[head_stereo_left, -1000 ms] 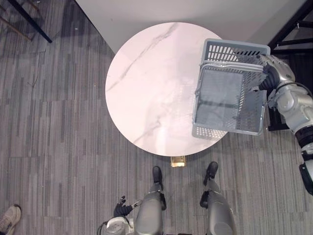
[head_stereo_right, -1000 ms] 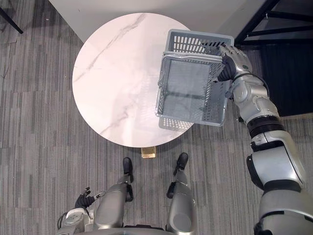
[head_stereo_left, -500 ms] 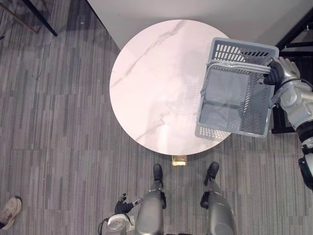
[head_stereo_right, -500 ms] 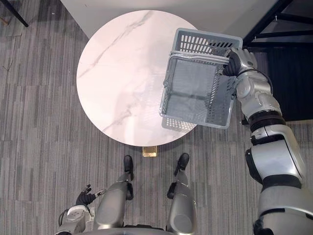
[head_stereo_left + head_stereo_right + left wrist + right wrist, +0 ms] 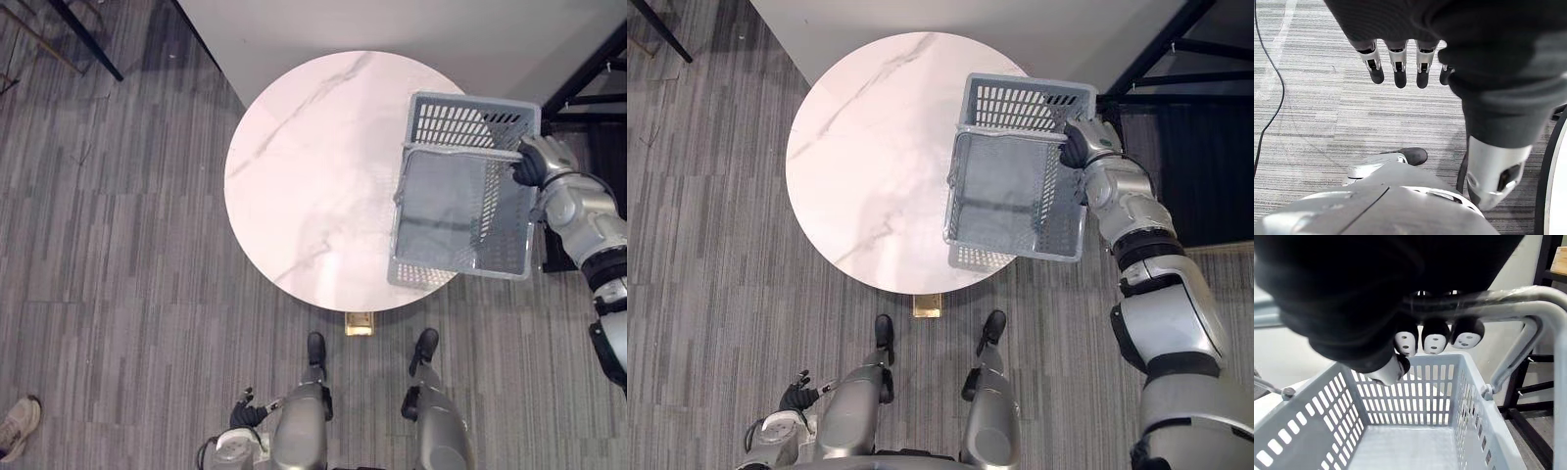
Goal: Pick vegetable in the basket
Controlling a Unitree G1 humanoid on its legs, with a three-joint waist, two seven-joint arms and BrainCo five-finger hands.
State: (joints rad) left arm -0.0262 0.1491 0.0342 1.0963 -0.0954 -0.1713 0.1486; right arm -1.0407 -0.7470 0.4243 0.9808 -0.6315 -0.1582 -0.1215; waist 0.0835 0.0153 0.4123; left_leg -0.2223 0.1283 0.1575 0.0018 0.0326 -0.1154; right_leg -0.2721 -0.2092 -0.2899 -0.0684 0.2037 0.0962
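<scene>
A grey slatted plastic basket (image 5: 470, 119) hangs over the right edge of the round white marble table (image 5: 313, 176). It is held up by its plastic handle (image 5: 1528, 303). My right hand (image 5: 534, 162) is at the basket's far right corner, and its fingers (image 5: 1434, 338) are curled round that handle. The inside of the basket (image 5: 1400, 396) is empty. My left hand (image 5: 1396, 63) hangs low at my side over the carpet (image 5: 243, 413), fingers straight, holding nothing.
A black metal shelf frame (image 5: 588, 78) stands right of the table, close behind the basket. A white wall (image 5: 392, 29) runs along the far side. A person's shoe (image 5: 15, 431) is at the lower left. A dark furniture leg (image 5: 83, 39) crosses the far left.
My right hand's fingers have curled round the basket's handle. The basket now hangs more level at the table's right edge. The camera has shifted a little.
</scene>
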